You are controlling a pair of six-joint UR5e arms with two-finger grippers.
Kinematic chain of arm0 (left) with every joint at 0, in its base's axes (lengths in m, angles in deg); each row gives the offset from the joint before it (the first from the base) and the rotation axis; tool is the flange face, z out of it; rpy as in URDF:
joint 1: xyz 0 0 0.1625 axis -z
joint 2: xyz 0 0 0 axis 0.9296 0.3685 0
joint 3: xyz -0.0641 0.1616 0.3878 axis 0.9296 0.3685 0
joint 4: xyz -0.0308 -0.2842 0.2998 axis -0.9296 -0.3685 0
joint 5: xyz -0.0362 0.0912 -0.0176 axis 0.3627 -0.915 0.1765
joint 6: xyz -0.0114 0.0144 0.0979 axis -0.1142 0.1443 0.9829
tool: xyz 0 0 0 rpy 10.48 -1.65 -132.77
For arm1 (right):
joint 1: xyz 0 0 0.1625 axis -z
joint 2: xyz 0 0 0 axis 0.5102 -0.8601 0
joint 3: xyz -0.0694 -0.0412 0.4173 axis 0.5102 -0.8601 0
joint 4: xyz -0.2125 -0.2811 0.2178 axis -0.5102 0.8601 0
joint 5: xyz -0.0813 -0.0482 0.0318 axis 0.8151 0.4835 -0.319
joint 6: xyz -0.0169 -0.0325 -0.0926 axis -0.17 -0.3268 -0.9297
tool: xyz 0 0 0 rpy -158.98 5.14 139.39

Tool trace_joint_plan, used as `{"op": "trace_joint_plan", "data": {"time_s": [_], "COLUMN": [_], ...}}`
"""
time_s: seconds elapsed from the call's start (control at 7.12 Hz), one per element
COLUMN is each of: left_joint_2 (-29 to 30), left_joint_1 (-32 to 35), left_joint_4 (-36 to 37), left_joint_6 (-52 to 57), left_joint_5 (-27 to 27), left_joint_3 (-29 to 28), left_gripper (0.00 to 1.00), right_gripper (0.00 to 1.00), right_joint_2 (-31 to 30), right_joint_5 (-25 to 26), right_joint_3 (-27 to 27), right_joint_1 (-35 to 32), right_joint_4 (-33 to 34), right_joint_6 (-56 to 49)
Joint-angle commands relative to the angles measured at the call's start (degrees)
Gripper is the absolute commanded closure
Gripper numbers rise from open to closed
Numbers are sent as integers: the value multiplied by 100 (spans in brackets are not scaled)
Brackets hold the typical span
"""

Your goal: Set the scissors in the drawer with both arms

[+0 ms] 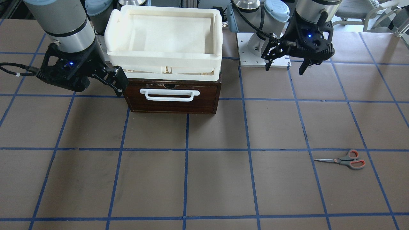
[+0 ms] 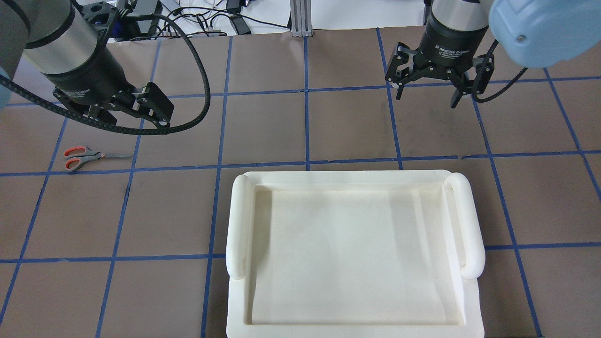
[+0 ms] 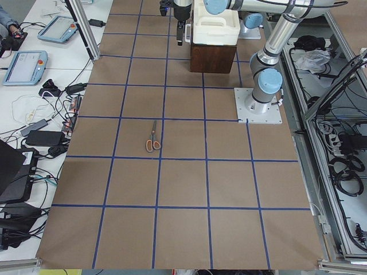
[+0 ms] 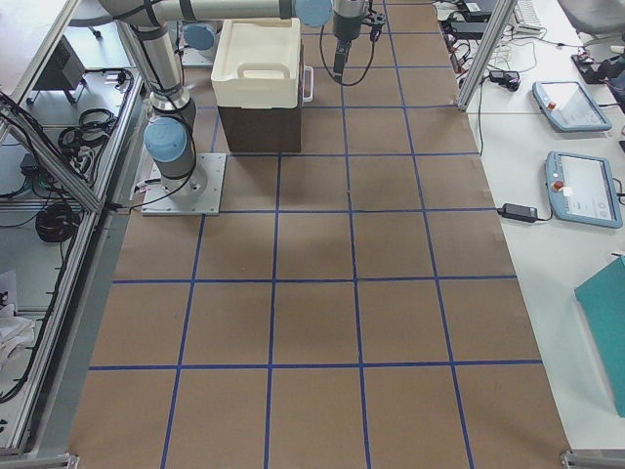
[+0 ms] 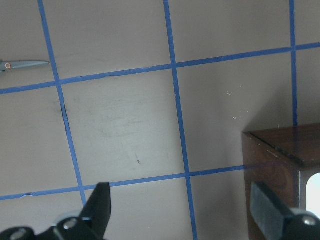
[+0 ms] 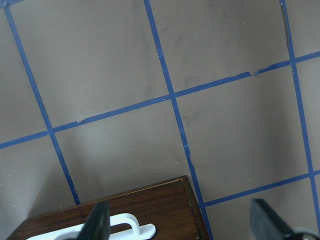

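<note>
"Adaptive Gripper" in small pale print, on right pincer (image 2: 427, 98) body

Your left arm (image 1: 314, 11) comes down with its wrist near vertical. The left gripper (image 1: 285, 68) hangs above the bench (image 1: 217, 179), pointing down with its jaws spread wide. In the left wrist view its two fingertips (image 5: 101, 202) sit far apart at the lower edge. Your right arm (image 1: 59, 24) also reaches down. In the front-facing view its wrist seems to lean, but the right gripper (image 2: 427, 99) points almost straight down. Its jaws are wide too, and the right wrist view shows its fingers (image 6: 98, 220) at opposite lower corners. A small blue light glows on each wrist mount.
</note>
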Motion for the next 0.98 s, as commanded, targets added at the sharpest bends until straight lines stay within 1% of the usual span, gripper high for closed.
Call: {"op": "trace_joint_plan", "data": {"time_s": [0.0,0.14,0.28,0.42,0.56,0.7,0.84], "left_joint_2": [342,579,859,1167,1474,1782,2124], "left_joint_1": [-496,-934,-1200,-1385,-1465,-1597,-1816], "left_joint_4": [127,545,750,1100,1417,1742,2180], "left_joint_6": [1637,2282,3437,4301,5424,6592,7535], "left_joint_5": [-111,-147,-278,-496,-951,-1017,-982], "left_joint_3": [10,10,2,10,2,1,1], "left_gripper": [0,0,0,0,1,2,4], "right_gripper": [0,0,0,0,0,0,0], "right_joint_2": [14,14,101,320,522,707,874], "right_joint_5": [-8,-9,-78,-88,-79,-79,-27], "right_joint_3": [10,9,9,1,-43,-43,-52], "right_joint_1": [-17,-25,-60,-252,-506,-700,-920], "right_joint_4": [126,161,135,161,266,284,284], "right_joint_6": [1625,2146,3291,4085,4650,5308,5950]}}
